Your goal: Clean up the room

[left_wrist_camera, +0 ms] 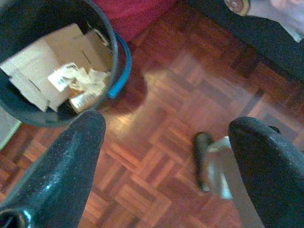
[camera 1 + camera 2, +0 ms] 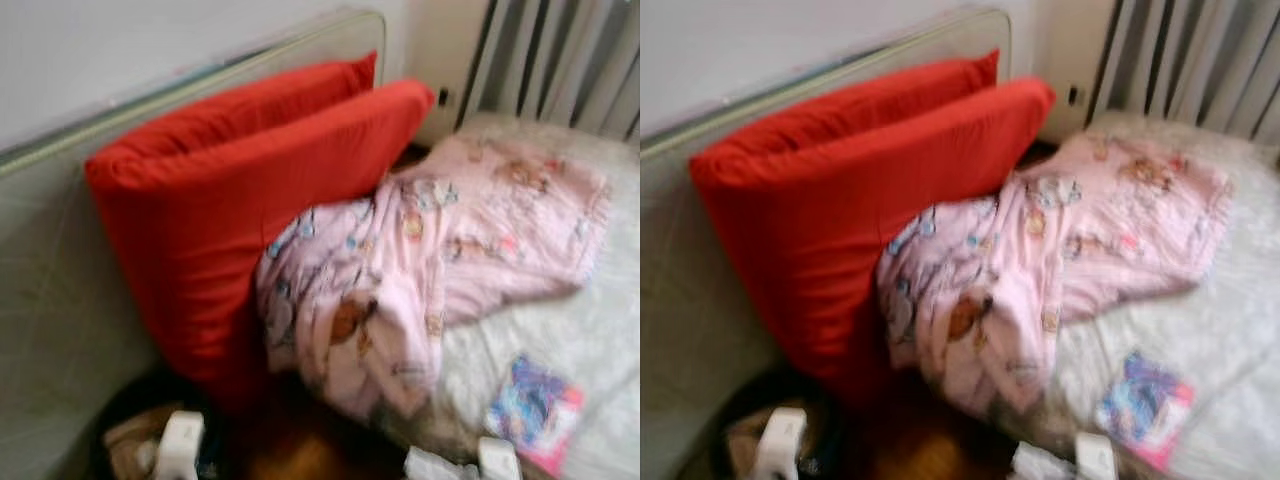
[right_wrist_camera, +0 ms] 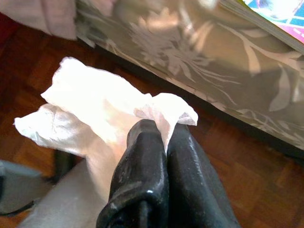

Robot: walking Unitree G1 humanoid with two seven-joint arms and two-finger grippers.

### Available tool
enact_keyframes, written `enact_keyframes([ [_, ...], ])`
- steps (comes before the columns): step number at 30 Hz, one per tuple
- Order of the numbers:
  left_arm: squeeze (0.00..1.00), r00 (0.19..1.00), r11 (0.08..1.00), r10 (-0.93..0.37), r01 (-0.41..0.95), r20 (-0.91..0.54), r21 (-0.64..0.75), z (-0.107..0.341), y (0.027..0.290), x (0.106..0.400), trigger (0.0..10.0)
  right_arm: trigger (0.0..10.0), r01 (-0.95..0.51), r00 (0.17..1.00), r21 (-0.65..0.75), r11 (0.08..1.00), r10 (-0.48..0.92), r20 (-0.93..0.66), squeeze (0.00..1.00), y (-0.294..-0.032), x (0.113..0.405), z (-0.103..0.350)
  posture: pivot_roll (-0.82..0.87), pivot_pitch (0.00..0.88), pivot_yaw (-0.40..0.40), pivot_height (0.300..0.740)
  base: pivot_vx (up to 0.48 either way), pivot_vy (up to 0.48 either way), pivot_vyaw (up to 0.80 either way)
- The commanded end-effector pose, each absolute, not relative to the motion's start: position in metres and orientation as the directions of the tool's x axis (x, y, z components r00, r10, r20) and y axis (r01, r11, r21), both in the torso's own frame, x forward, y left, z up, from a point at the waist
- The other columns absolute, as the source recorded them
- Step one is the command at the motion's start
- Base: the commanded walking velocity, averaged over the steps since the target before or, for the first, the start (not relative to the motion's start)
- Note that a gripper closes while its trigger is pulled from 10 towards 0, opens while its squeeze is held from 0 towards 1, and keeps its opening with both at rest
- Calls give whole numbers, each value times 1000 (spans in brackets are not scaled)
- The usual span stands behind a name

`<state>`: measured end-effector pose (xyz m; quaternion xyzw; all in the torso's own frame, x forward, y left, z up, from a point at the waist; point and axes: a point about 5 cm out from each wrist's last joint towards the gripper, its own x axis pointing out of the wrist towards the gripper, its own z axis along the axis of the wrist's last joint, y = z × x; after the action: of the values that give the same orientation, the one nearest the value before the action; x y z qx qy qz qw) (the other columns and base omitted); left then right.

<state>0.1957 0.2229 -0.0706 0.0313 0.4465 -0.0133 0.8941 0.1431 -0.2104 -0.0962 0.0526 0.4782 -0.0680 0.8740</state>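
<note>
— Partly tidied, judging by the black waste bin (image 1: 52,61) at far left on the parquet floor (image 1: 180,118): torn cardboard pieces (image 1: 45,64) and crumpled paper scraps (image 1: 80,83) already inside, blue rim liner showing at its edge.

— And directly above that floor?

— Left gripper (image 1: 166,156) spread wide, nothing held, hovering near the bin. Beside it in the head view, one folded red cushion (image 2: 230,200) propped against a grey headboard (image 2: 60,280).

— Moving right?

— Pink printed blanket (image 2: 420,260) bunched across the white mattress (image 2: 590,340), spilling over its near edge; a colourful magazine (image 2: 535,410) lying flat near the corner, well apart from the cushion.

— Right side?

— Right gripper (image 3: 166,137) pinched closed on a crumpled white tissue (image 3: 90,109), held low over the floor just beside the patterned bed skirt (image 3: 199,71).

— Left to do?

— Probably carrying the tissue across to the bin and dropping it in; after that, likely straightening the blanket and putting away the magazine. Bin not yet full, plenty of room at the top. Overall a middle stage, by estimate: some rubbish collected, bed untouched. Head views blurred, so finer clutter hard to make out.
</note>
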Motion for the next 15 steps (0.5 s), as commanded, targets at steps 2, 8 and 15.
enact_keyframes([
  [2,0,594,996,25,52,-804,69,-69,231,196,10000,10000,156,542,42,987,-50,-839,0,-204,148,-95,-7,0,18,740,0,480,0],
  [8,0,593,996,24,54,-805,69,-69,231,196,10000,10000,132,547,34,991,-44,-836,0,-204,149,-95,-7,0,17,740,0,480,133],
  [15,0,593,996,26,55,-805,72,-69,231,196,10000,10000,126,545,33,991,-42,-837,0,-204,149,-95,-7,0,17,740,0,434,800],
])
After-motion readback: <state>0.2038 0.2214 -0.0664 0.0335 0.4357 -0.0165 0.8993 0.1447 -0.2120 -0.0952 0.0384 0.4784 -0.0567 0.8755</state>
